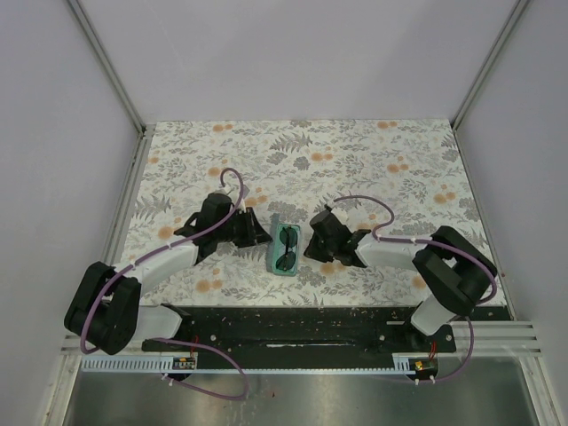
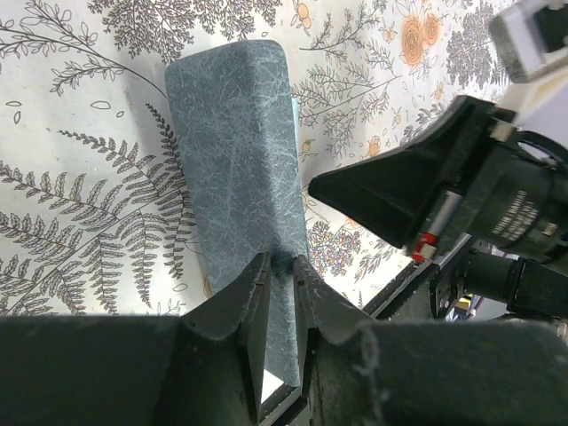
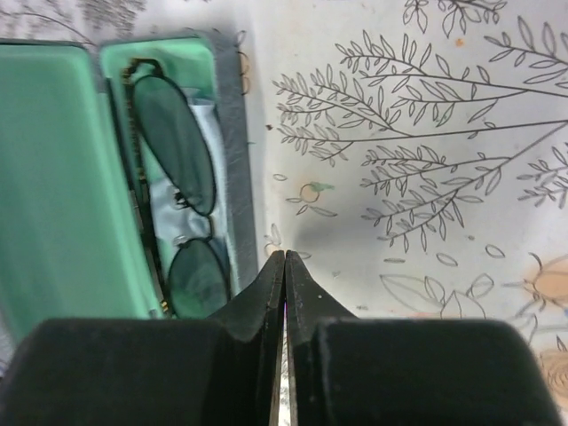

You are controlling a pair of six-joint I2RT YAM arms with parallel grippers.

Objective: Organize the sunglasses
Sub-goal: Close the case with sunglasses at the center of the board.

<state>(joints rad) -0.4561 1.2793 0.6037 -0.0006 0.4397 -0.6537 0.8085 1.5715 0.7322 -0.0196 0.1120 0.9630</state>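
A blue-grey hard case (image 1: 274,253) lies open between the arms, green inside. The thin dark wire-frame sunglasses (image 1: 288,250) lie folded in its tray, clear in the right wrist view (image 3: 177,209), on a light-blue cloth (image 3: 202,120). My left gripper (image 1: 263,238) is shut on the raised lid; in the left wrist view the lid's textured outside (image 2: 235,151) runs between my fingers (image 2: 282,259). My right gripper (image 1: 308,249) is shut and empty, its tips (image 3: 284,255) just beside the tray's right wall (image 3: 232,160). The white-framed pair is out of view.
The floral tablecloth (image 1: 373,169) covers the table. White walls with metal rails (image 1: 124,106) close in the left, right and back. The black base plate (image 1: 284,324) runs along the near edge. The right arm's gripper (image 2: 399,191) shows close by in the left wrist view.
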